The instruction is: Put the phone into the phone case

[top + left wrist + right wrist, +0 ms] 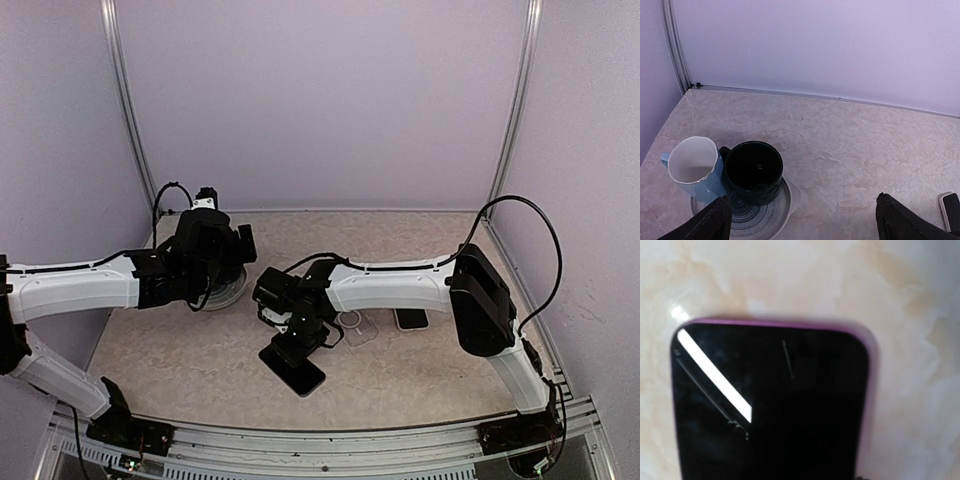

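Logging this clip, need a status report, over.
Left gripper open, empty. Right gripper down at phone, grip unclear. Phone flat on table, not yet in case. Second phone beside case; nothing blocking.

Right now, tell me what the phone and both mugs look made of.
Phone: glossy glass face, by its sharp white reflection; purple rim unclear.
Blue mug: probably glazed ceramic, smooth white inside.
Dark mug: probably glazed ceramic, shiny wall.
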Robot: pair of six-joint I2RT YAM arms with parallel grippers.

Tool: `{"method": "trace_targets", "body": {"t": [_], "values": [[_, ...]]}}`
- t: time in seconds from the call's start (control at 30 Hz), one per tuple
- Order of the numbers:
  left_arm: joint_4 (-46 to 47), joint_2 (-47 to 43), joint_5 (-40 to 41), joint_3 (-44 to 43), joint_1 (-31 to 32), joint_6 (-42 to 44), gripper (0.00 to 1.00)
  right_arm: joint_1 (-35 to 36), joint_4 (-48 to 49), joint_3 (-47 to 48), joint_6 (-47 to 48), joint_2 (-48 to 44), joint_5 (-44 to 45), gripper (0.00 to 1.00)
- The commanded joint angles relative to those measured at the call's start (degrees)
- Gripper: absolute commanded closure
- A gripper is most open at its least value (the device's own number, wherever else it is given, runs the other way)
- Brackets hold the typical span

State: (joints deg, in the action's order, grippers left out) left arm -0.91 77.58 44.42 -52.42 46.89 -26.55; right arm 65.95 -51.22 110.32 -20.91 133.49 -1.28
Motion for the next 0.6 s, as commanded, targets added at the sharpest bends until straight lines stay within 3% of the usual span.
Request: {"method": "trace_targets", "body": {"t": [0.0, 0.07, 0.17, 0.57], "values": [[0.3, -0.4, 0.7, 0.3, -0.6, 0.7, 0.01, 0.4, -2.6, -0.6, -0.3, -0.4, 3.6, 0.47], [0.2, -0.3, 0.7, 0.3, -0.6, 0.8, 0.01, 0.2, -2.8, -0.4, -1.0, -0.9, 3.2, 0.17], [0.3, -0.2, 0.7, 0.3, -0.6, 0.7, 0.01, 0.3, -3.4, 1.3, -1.1, -1.3, 1.9, 0.01], [0.0, -1.3, 0.0, 0.8, -1.0, 1.3, 0.01, 3.5, -9.4, 3.6, -1.9, 1.6, 0.4, 0.01]]}}
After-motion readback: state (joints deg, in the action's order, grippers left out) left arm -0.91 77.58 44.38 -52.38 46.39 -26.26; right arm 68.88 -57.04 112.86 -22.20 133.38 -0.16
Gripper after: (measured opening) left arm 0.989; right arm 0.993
